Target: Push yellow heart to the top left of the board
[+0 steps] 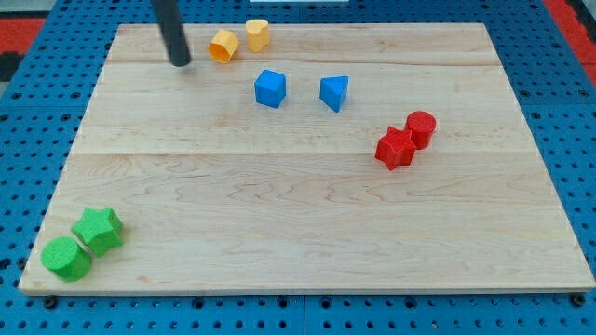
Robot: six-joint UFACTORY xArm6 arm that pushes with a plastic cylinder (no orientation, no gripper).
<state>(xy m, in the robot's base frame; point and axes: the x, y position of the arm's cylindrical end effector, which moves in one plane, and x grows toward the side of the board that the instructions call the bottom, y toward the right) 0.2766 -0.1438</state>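
My tip (181,62) rests on the surface (279,214) near its top left; no pincer fitted, nothing held. The yellow heart (258,34), probably the right-hand yellow block, lies to the view's right, beyond the yellow-orange block (223,46) between them.

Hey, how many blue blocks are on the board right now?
2. A blue cube sits near the top centre, and a blue triangular block lies just to its right in the view, apart from it. None look hidden.
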